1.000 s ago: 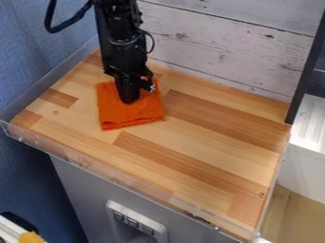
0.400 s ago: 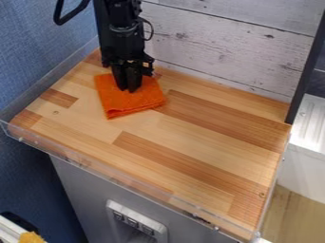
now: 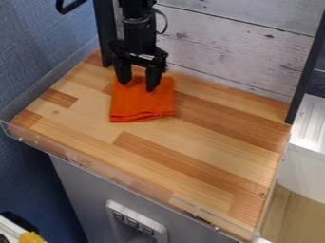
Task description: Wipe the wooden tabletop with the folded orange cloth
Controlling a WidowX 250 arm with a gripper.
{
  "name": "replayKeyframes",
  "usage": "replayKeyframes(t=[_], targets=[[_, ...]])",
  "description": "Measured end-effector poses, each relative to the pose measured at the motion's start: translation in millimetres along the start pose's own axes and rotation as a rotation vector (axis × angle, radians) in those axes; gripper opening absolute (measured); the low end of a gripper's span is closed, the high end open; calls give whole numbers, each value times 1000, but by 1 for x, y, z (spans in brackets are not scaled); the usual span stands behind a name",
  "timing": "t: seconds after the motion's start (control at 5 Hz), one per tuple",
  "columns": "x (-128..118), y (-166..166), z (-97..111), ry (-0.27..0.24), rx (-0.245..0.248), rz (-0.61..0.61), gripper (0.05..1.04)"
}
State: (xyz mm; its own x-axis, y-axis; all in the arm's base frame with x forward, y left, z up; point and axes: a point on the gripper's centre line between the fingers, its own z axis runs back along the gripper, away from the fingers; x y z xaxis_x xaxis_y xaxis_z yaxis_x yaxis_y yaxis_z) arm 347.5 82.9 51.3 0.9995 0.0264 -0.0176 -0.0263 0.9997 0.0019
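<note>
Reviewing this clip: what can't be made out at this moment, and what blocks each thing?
All in the camera view:
- Orange cloth: parts of its far side, hidden by the end effector.
- Fingertip contact: the slanted angle leaves unclear whether they press on the cloth or sit just above.
- Robot arm: upper part, cut off by the top edge.
- Yellow item: cut off by the bottom edge.
- Button panel: markings too small; lower part cut off by the bottom edge.

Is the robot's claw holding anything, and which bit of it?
Nothing looks held. The claw has its two fingers spread apart over the back part of the orange cloth, and they don't seem to pinch it.
</note>
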Motion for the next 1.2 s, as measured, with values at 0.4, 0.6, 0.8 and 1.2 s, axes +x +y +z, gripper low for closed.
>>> replayKeyframes(t=[0.4,0.6,0.8,1.2], targets=[[-22,-39,32,-19,16,-1,999],[-30,-54,43,-27,21,0,998],[-36,-66,49,-31,21,-3,998],[-50,-78,52,-24,11,-4,998]])
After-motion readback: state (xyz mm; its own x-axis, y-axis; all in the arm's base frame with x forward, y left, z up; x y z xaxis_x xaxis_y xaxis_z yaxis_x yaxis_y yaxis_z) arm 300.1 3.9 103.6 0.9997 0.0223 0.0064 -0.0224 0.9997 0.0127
